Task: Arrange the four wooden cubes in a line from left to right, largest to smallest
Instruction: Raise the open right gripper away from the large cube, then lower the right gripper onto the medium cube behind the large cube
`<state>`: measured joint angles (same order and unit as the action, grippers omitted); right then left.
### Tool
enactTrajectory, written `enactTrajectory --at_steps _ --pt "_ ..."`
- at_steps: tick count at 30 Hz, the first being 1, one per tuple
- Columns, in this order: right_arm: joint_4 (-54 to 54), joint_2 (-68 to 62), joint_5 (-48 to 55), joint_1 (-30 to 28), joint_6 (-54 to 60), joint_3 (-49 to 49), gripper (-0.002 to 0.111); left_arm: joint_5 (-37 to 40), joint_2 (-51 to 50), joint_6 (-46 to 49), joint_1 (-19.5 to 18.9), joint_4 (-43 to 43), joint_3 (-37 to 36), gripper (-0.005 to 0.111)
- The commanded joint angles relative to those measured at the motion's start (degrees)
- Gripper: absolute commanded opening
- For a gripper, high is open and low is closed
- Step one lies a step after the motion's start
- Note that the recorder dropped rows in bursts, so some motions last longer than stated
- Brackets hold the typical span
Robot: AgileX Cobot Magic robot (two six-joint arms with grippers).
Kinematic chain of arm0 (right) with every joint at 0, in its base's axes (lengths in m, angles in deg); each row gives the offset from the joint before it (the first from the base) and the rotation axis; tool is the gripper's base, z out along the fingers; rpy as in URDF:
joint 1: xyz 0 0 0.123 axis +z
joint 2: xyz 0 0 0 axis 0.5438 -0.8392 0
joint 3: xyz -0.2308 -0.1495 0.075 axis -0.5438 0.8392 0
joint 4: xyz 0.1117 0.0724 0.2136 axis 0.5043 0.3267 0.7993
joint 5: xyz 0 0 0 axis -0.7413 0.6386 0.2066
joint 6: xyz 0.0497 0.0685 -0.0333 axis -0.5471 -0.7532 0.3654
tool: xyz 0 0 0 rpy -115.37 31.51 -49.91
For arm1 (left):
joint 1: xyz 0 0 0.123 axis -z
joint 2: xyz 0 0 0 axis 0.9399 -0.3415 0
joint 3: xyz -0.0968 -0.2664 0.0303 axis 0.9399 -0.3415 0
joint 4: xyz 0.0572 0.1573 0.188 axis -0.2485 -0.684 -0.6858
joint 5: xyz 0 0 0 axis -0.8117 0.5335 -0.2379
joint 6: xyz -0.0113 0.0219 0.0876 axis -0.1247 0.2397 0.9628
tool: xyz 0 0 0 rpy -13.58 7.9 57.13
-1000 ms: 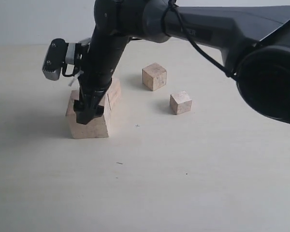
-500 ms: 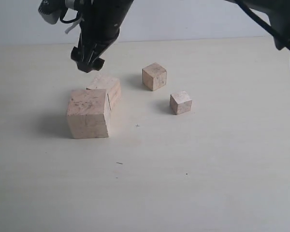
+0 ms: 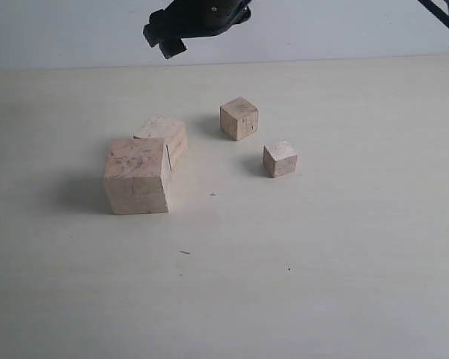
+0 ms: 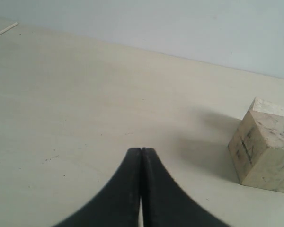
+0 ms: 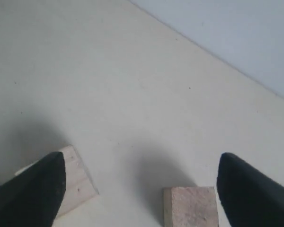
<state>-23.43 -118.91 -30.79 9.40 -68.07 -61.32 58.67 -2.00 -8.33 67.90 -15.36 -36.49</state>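
Here the largest pale beige-pink wooden cube (image 3: 137, 176) touches the second-largest cube (image 3: 166, 133) at its one o'clock, with the third cube (image 3: 239, 118) apart at two and the smallest cube (image 3: 280, 158) at three. The black right gripper (image 5: 142, 177) gapes wide; the black left gripper (image 4: 141, 158) is closed, empty.

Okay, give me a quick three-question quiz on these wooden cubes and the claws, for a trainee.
1. True or false: the smallest cube touches another cube.
2. The left claw is: A) open, B) shut and empty, C) shut on a cube.
3. In the exterior view, which cube sits farthest left?

Key: 1 false; 2 B; 3 the largest cube.
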Motion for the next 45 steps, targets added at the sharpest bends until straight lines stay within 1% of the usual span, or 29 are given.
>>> enactTrajectory --at_steps 1,3,4,6,7,8,9,10,11,13,14,15,16,17,18,19,20,21,24,28,35,37,39,41,45 --pt "0.2 0.3 6.4 -0.3 -2.2 -0.1 0.068 -0.3 0.3 -0.1 0.2 -0.1 -0.1 0.000" --pt "2.0 0.3 7.5 -0.3 -2.2 -0.1 0.063 -0.3 0.3 -0.1 0.2 -0.1 -0.1 0.000" --pt "4.6 0.3 7.6 -0.3 -2.3 -0.1 0.060 -0.3 0.3 -0.1 0.2 -0.1 -0.1 0.000" --pt "12.0 0.3 7.3 -0.3 -2.3 -0.1 0.055 -0.3 0.3 -0.1 0.2 -0.1 -0.1 0.000" --pt "19.2 0.3 6.1 -0.3 -2.1 -0.1 0.050 -0.3 0.3 -0.1 0.2 -0.1 -0.1 0.000" --pt "21.9 0.3 5.5 -0.3 -2.1 -0.1 0.046 -0.3 0.3 -0.1 0.2 -0.1 -0.1 0.000" --pt "26.3 0.3 3.8 0.5 -2.1 -0.1 0.032 -0.3 0.3 -0.1 0.2 -0.1 -0.1 0.000" --pt "27.0 0.3 3.2 1.0 -2.1 -0.2 0.025 -0.3 0.3 -0.1 0.2 -0.1 -0.1 0.000" --pt "27.0 0.3 2.1 2.1 -2.2 -0.2 0.014 -0.3 0.3 -0.1 0.2 -0.1 -0.1 0.000" --pt "26.9 0.3 0.9 4.0 -2.2 -0.2 0.001 -0.3 0.3 -0.1 0.2 -0.1 -0.1 0.000" --pt "26.6 0.3 -0.1 5.2 -2.8 -0.2 0.000 -0.3 0.3 -0.1 0.2 -0.1 -0.1 0.000" --pt "25.8 0.3 -1.1 6.4 -4.1 -0.2 0.000 -0.3 0.3 -0.1 0.2 -0.1 -0.1 0.000" --pt "21.0 0.3 -3.9 8.4 -11.0 -0.2 0.000 -0.3 0.3 -0.1 0.2 -0.1 -0.1 0.000" --pt "16.8 0.3 -5.1 9.0 -17.7 -0.2 0.000 -0.3 0.3 -0.1 0.2 -0.1 -0.1 0.000" --pt "9.1 0.3 -5.5 9.9 -30.8 -0.2 0.000 -0.3 0.3 -0.1 0.2 -0.1 -0.1 0.000" --pt "5.5 0.3 -4.6 10.0 -37.2 -0.2 0.000 -0.3 0.3 -0.1 0.2 -0.1 -0.1 0.000" --pt "1.7 0.3 -2.6 10.0 -41.5 -0.2 0.000 -0.3 0.3 -0.1 0.2 -0.1 -0.1 0.000" --pt "0.2 0.3 -1.0 10.0 -43.2 -0.2 0.000 -0.3 0.3 -0.1 0.2 -0.1 -0.1 0.000" --pt "-3.6 0.3 2.7 10.3 -45.1 -0.2 0.002 -0.3 0.3 -0.1 0.2 -0.1 -0.1 0.000" --pt "-10.7 0.1 7.1 10.6 -51.2 -0.2 0.002 -0.3 0.3 -0.1 0.2 -0.1 -0.1 0.000" --pt "-10.2 -3.4 8.6 10.5 -52.2 -0.2 0.002 -0.3 0.3 -0.1 0.2 -0.1 -0.1 0.000" --pt "-10.4 -3.8 8.1 10.5 -52.2 -0.2 0.004 -0.3 0.3 -0.1 0.2 -0.1 -0.1 0.000" --pt "-10.9 -4.0 7.1 10.4 -52.4 -0.2 0.009 -0.3 0.3 -0.1 0.2 -0.1 -0.1 0.000" --pt "-10.9 -4.0 6.2 10.1 -52.6 -0.2 0.017 -0.3 0.3 -0.1 0.2 -0.1 -0.1 0.000" --pt "-13.3 -4.5 4.9 10.1 -51.7 -0.2 0.042 -0.3 0.3 -0.1 0.2 -0.1 -0.1 0.000"
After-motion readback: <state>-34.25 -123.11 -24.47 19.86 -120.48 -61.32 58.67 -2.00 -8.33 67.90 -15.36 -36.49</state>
